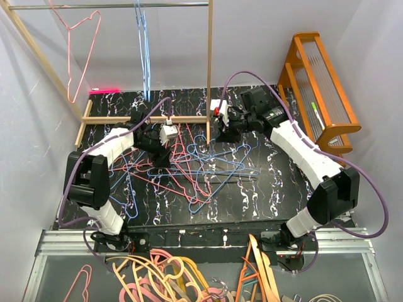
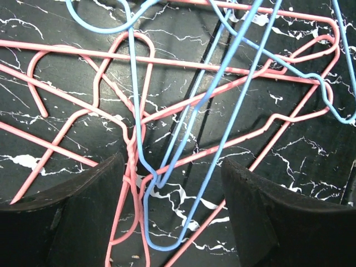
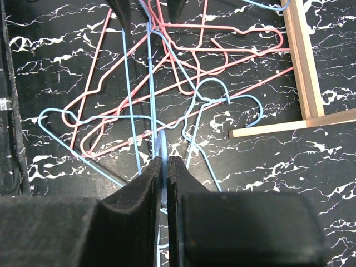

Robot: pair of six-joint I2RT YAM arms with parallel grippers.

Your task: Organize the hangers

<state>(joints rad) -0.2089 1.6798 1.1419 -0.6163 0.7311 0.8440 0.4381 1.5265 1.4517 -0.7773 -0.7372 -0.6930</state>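
Hangers (image 1: 201, 167), pink and blue, lie tangled on table (image 1: 277, 189) just in front of rack (image 1: 210, 75). A pink hanger (image 1: 89, 53) and blue ones (image 1: 145, 50) hang from its rail (image 1: 107, 6). Left gripper (image 2: 172, 167) open over tangle. Right gripper (image 3: 165, 161) pinches blue hanger (image 3: 162, 146).

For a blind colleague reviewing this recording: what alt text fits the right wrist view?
The right claw is shut on a light blue hanger, above a tangle of pink and blue hangers on a black marbled table. A wooden frame stands at right.
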